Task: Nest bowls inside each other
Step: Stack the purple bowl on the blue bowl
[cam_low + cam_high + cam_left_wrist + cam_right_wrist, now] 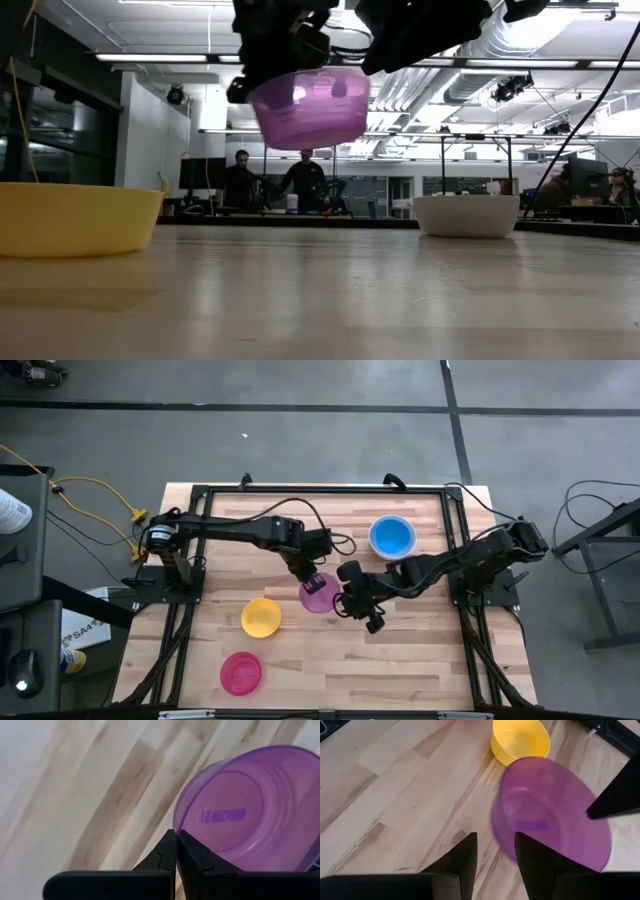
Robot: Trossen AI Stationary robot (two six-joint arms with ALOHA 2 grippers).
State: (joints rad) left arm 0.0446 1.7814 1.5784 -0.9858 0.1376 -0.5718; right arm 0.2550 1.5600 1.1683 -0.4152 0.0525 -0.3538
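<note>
Left gripper (313, 577): pinched tight on the purple bowl's rim.
Purple bowl (308, 108): up in the air, mid-table, tilted.
Right gripper (352, 598): partly open, empty, just beside the bowl.

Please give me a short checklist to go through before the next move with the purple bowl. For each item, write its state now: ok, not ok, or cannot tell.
1. Left gripper shut on the rim of the purple bowl: ok.
2. Purple bowl lifted off the table: ok, the low view shows it in the air.
3. Purple bowl level: not ok, it hangs tilted.
4. Right gripper open and empty: ok, it is beside the purple bowl.
5. Yellow bowl upright, ready to receive: ok.
6. Blue bowl already nested in the white bowl: ok.
</note>
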